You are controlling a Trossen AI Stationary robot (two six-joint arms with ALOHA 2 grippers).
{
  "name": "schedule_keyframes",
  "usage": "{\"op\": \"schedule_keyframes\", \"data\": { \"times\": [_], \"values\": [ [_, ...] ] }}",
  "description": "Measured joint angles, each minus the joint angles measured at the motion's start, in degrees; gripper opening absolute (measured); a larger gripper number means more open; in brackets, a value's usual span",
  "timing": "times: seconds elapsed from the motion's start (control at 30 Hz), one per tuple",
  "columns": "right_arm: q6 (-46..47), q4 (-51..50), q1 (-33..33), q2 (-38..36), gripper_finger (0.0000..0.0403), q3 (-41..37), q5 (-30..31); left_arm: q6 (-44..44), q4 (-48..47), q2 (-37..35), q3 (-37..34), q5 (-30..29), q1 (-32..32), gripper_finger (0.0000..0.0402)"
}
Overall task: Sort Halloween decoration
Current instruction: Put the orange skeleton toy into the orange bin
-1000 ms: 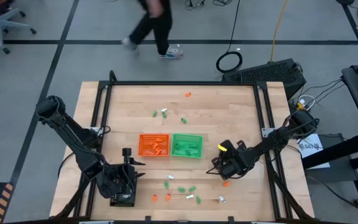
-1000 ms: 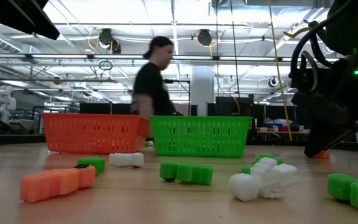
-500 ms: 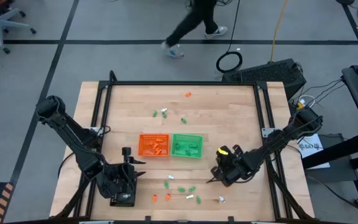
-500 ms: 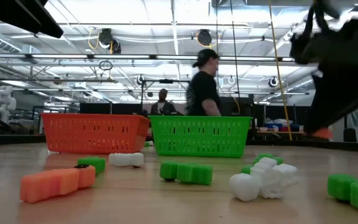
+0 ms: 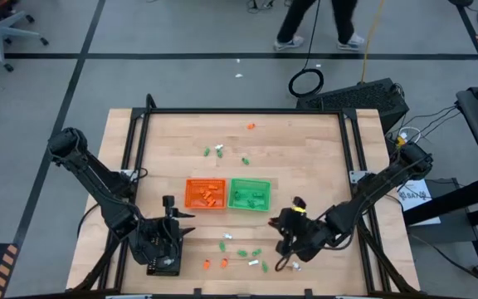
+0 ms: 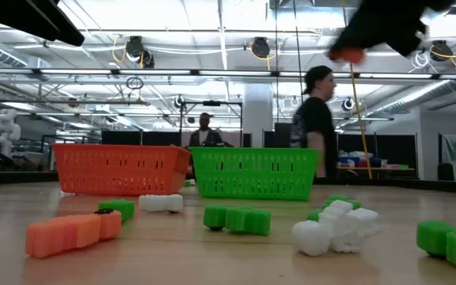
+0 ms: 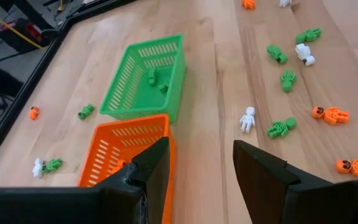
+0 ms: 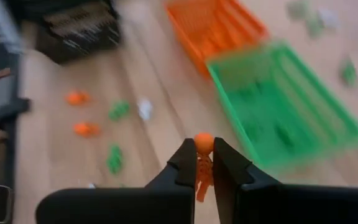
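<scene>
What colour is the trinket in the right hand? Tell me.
Orange; the trinket sits pinched in the right hand, clearest in the right wrist view.

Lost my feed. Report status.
Right gripper shut on small orange skeleton trinket, near green mesh tray. Left gripper open, waiting by orange mesh tray. Nothing blocking.

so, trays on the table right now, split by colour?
orange tray: 1
green tray: 1
Total: 2

Two baskets, one orange (image 5: 205, 193) and one green (image 5: 250, 194); two people (image 6: 317, 119) behind.
</scene>
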Motion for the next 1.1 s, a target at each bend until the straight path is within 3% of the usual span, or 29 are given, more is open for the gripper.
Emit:
{"op": "schedule_keyframes", "data": {
  "times": [0.23,0.5,0.9,1.1],
  "values": [
    [-31.7,26.2,-1.1,1.9,0.0007,0.1,4.6,-0.2,0.3,0.0,0.0,0.0,0.0,0.0175],
    [-52.3,55.6,-5.0,11.4,0.0008,0.1,3.6,2.7,4.2,0.0,0.0,0.0,0.0,0.0175],
    [-57.0,84.8,-11.3,24.5,0.001,0.1,-16.9,4.0,4.5,0.0,0.0,0.7,-0.1,0.0175],
    [-55.8,90.9,-13.5,27.5,0.001,0.1,-23.1,4.0,4.5,0.0,0.0,0.9,-0.1,0.0175]
  ]
}}
